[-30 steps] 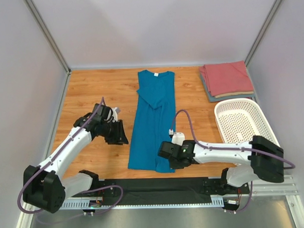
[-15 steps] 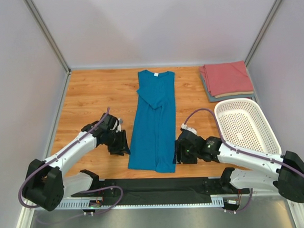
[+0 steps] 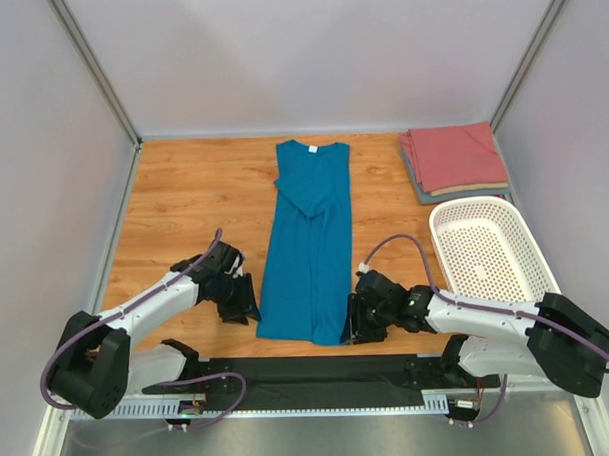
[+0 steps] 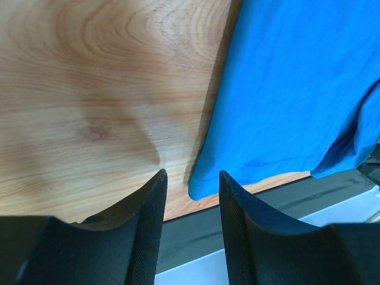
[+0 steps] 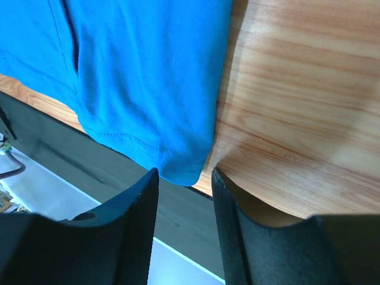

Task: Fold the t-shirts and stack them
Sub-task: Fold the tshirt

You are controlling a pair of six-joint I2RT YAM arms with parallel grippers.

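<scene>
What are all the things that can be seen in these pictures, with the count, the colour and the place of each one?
teal-blue t-shirt: 1, teal-blue, laid out long in the middle of the table, sleeves folded in
salmon-red t-shirt: 1, salmon-red, folded, on top of the pile in the far right corner
grey-blue t-shirt: 1, grey-blue, folded, under the salmon-red one, only its edges show
basket: 1, white with holes, right side, nearer than the pile
table: 1, brown wood, under everything
left gripper: 1, black, open, at the near left corner of the teal-blue t-shirt
right gripper: 1, black, open, at its near right corner
</scene>
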